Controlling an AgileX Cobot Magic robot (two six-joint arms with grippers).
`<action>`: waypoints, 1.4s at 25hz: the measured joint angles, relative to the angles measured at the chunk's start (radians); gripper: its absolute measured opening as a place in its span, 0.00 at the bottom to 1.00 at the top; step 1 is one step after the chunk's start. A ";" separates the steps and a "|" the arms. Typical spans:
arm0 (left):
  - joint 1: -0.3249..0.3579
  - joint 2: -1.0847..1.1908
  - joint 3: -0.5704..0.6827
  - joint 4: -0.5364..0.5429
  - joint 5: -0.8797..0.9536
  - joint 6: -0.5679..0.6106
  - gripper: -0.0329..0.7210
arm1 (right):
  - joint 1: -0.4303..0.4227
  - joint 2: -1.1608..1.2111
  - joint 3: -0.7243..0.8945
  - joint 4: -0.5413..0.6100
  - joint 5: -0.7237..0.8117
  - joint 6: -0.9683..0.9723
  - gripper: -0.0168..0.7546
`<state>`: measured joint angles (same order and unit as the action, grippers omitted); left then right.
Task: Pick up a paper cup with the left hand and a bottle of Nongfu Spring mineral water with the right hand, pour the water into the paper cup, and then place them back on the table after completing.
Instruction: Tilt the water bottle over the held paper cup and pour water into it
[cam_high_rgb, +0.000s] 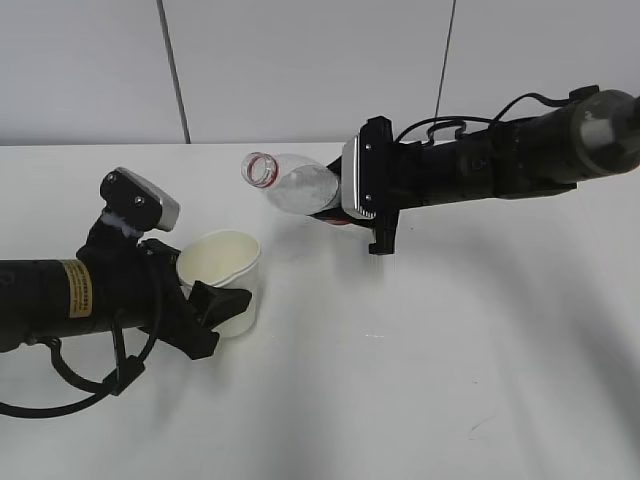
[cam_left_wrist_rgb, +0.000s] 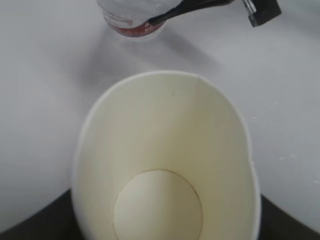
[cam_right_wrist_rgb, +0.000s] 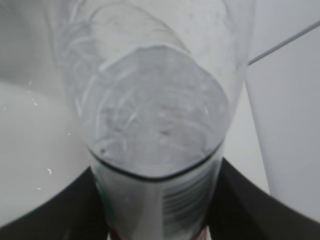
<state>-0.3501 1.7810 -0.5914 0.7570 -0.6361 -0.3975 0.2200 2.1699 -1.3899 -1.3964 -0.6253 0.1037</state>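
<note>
Pouring is the step in hand, judging by the poses. The right end effector (cam_high_rgb: 345, 205) is clamped on the bottle (cam_high_rgb: 295, 185), which lies tipped nearly level above the tabletop (cam_high_rgb: 420, 350) toward its far edge, its open red-ringed mouth (cam_high_rgb: 260, 168) pointing left. The left end effector (cam_high_rgb: 215, 310) grips the paper cup (cam_high_rgb: 222, 272) at its lower wall, left of the middle of the tabletop, with the cup leaning slightly; whether its base touches the surface I cannot tell. In the left wrist view the cup's inside (cam_left_wrist_rgb: 160, 200) looks dry and empty. No stream is visible, and the mouth sits beyond the cup's rim, toward the far edge, not over the opening. Next, the mouth must come above the cup, by bringing either one across, and the bottle must tip further.
</note>
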 joint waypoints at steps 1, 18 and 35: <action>0.000 0.000 -0.004 0.005 0.003 -0.003 0.60 | 0.004 0.000 -0.011 -0.011 0.003 -0.003 0.51; 0.000 0.000 -0.005 0.017 0.017 -0.011 0.59 | 0.087 0.000 -0.108 -0.086 0.110 -0.229 0.51; 0.000 0.000 -0.005 0.069 0.020 -0.011 0.59 | 0.089 0.001 -0.189 -0.090 0.133 -0.380 0.51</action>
<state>-0.3501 1.7810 -0.5963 0.8260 -0.6166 -0.4084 0.3091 2.1713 -1.5791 -1.4860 -0.4922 -0.2768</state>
